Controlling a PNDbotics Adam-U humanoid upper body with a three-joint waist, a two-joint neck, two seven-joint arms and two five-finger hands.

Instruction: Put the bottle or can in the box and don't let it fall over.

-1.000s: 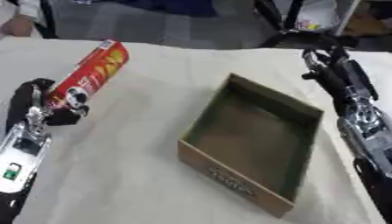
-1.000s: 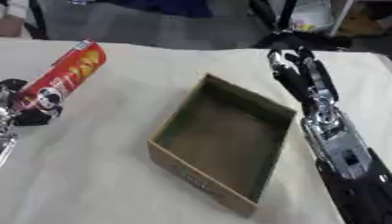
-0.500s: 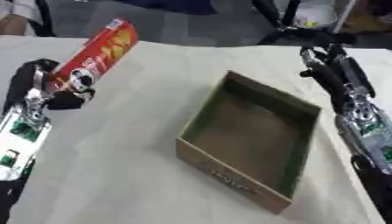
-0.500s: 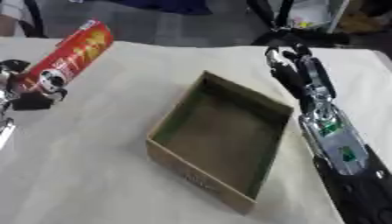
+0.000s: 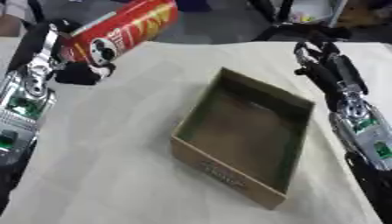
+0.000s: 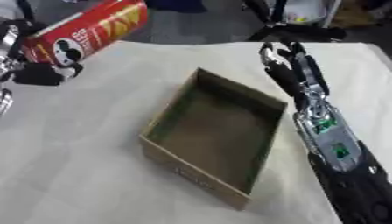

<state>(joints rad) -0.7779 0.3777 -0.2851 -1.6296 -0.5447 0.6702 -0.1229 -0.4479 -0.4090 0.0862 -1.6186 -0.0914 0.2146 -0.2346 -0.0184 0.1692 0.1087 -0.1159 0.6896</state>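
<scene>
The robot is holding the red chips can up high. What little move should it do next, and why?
Probably carry the red can sideways toward the cardboard box while keeping it tilted. The left hand holds it by its lower end, tilted, well to the left of the box, which is open and has nothing in it. The right hand waits beside the box.

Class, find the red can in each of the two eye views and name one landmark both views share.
Left eye view: the red can is at upper left, tilted, held by the left hand.
Right eye view: it sits in the upper left corner, nearer the edge.
Shared landmark: the open cardboard box at centre, right of the can.
</scene>
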